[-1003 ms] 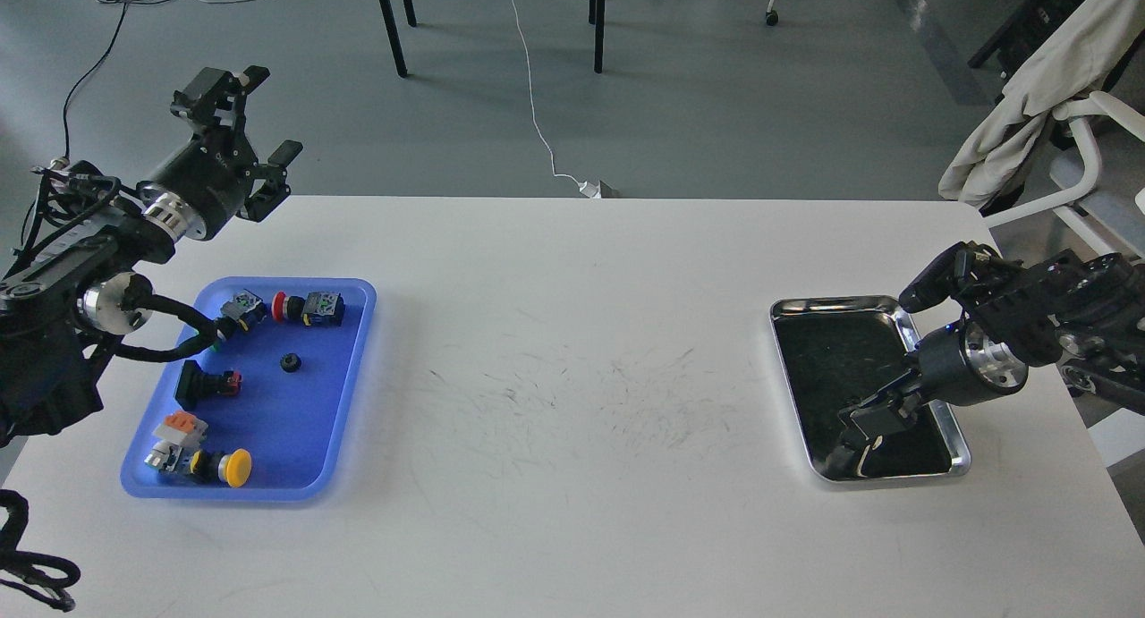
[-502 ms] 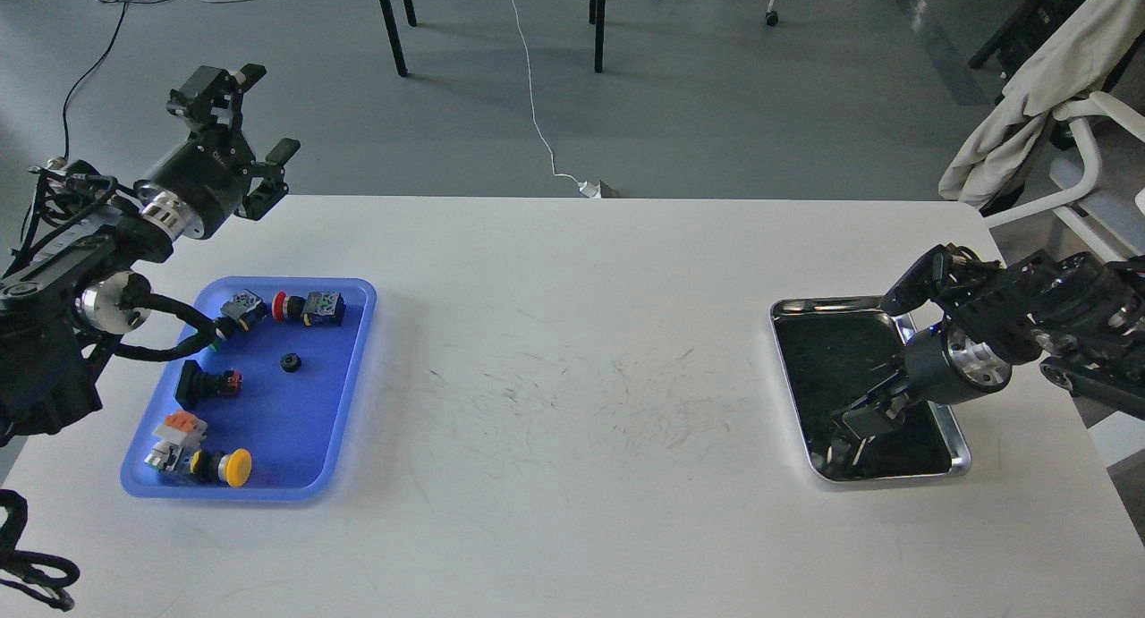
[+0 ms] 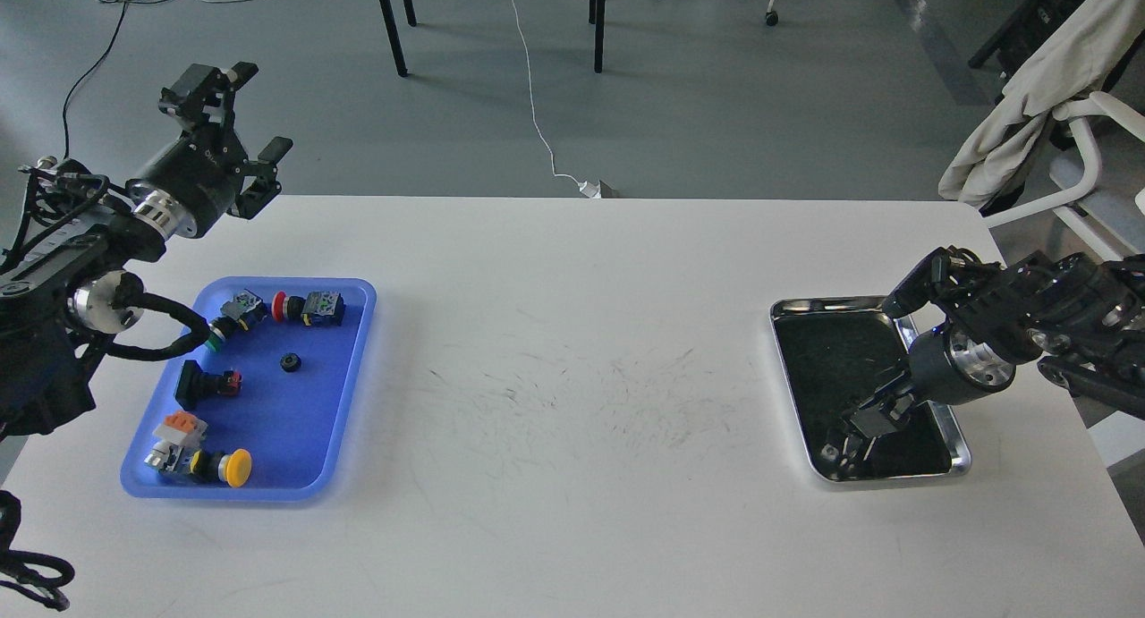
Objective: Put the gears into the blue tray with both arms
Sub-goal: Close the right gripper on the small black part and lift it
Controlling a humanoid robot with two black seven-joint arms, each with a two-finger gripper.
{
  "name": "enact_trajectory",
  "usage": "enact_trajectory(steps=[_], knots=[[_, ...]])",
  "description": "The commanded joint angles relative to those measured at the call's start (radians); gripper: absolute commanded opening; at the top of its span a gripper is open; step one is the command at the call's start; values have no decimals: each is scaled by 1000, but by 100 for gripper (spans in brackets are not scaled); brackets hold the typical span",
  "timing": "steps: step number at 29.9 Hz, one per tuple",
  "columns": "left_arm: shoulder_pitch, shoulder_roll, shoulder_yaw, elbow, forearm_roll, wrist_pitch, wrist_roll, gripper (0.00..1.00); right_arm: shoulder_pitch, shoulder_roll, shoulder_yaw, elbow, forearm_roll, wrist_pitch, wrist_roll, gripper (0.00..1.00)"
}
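Note:
One small black gear [image 3: 289, 362] lies in the middle of the blue tray [image 3: 304, 430] at the left of the table, among several coloured push-button switches. My left gripper [image 3: 253, 108] hangs open and empty above the table's far left corner, behind the tray. My right gripper [image 3: 845, 441] reaches down into the near left part of the silver tray [image 3: 832, 303]. Its dark fingers blend with the tray's dark inside, so I cannot make out their gap or anything between them. No gears can be told apart in the silver tray.
Switches with a red cap [image 3: 280, 306] and a yellow cap [image 3: 236, 468] lie in the blue tray. A black cable [image 3: 165, 314] from my left arm hangs over the tray's left rim. A chair with cloth [image 3: 1029, 90] stands beyond the table's right edge.
My left gripper has drifted a little left, still open. My right gripper has shifted slightly within the silver tray's near left part, its wrist moving a bit down.

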Motion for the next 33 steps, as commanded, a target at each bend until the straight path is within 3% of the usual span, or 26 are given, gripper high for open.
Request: enact_trajectory(steps=[1, 8, 16, 23, 33], knots=[[0, 0, 0, 0, 0, 0, 0, 99, -2, 4, -14, -4, 0, 0, 0, 67], [0, 0, 0, 2, 0, 0, 0, 99, -2, 27, -17, -33, 0, 0, -1, 55], [2, 1, 0, 2, 0, 0, 0, 99, 2, 53, -17, -33, 0, 0, -1, 53], [2, 0, 2, 2, 1, 0, 0, 99, 3, 53, -20, -30, 0, 13, -1, 41], [2, 0, 2, 2, 3, 0, 2, 99, 15, 44, -33, -27, 0, 13, 0, 33]])
